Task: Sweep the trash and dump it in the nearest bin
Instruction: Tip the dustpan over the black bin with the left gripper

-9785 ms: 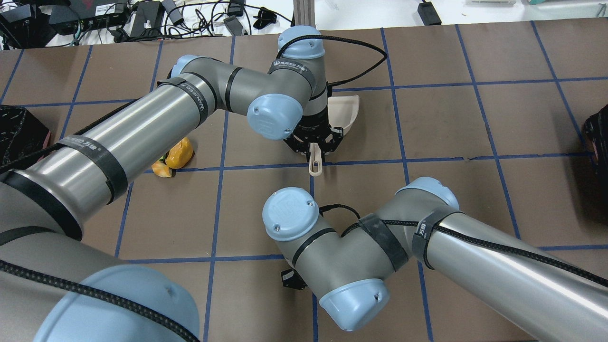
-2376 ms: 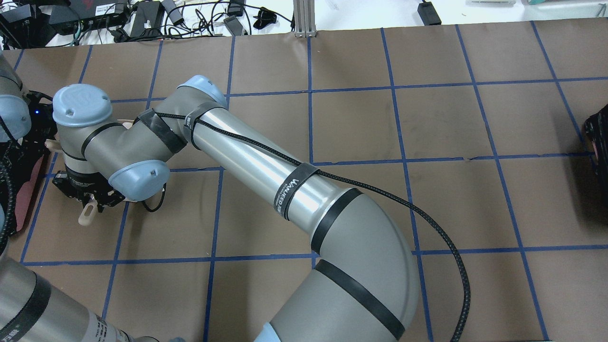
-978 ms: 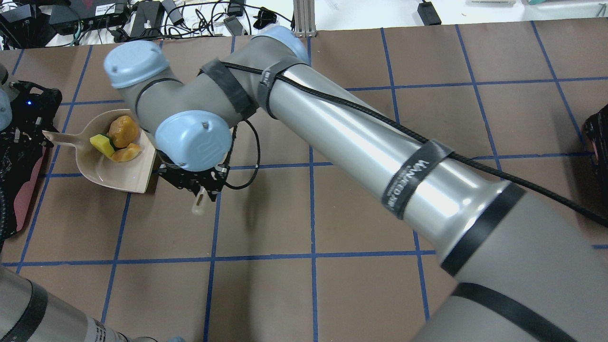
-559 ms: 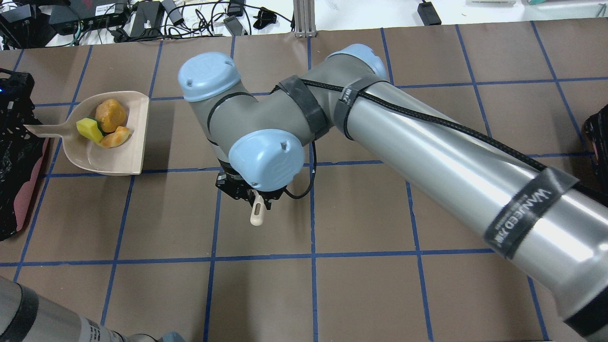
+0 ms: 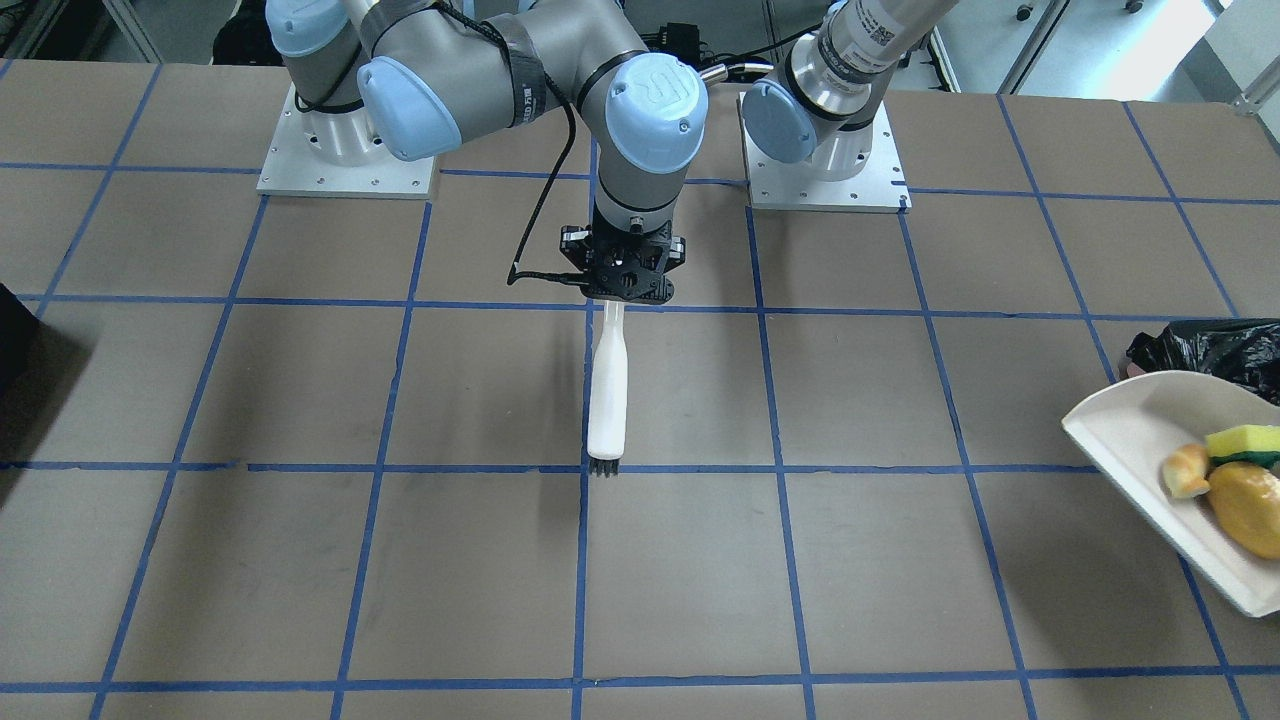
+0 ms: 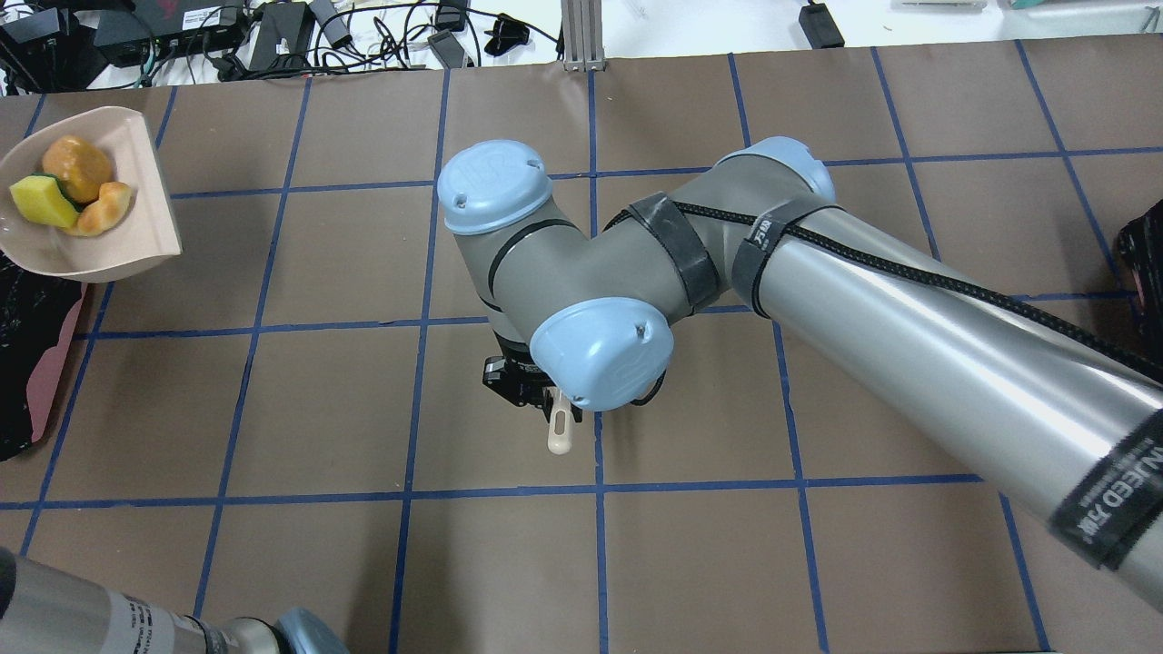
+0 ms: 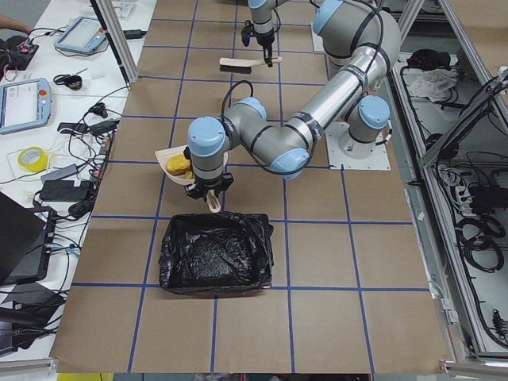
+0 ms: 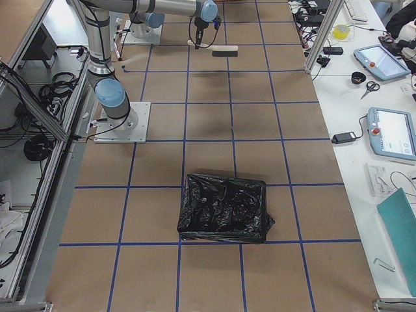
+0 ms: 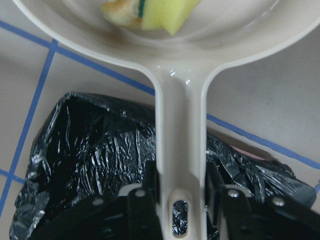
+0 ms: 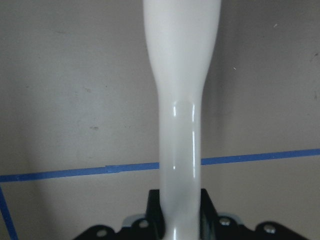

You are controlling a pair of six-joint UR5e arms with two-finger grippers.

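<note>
Above the table (image 5: pixel 300 400), brush (image 5: pixel 608 400) level, bristles forward

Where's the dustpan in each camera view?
Front-facing: dustpan at the right edge.
Overhead: dustpan in the top-left corner.
Exterior left: dustpan left of centre, just above the bin.
Exterior right: not in it.
Left wrist: dustpan handle down the middle, pan on top.
Right wrist: not in it; only the brush.
Landmark: the black-lined bin right by it.

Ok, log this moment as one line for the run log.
left gripper: shut on dustpan handle | trash: in dustpan, beside bin, not dumped | right gripper: shut on brush, mid-table
</note>
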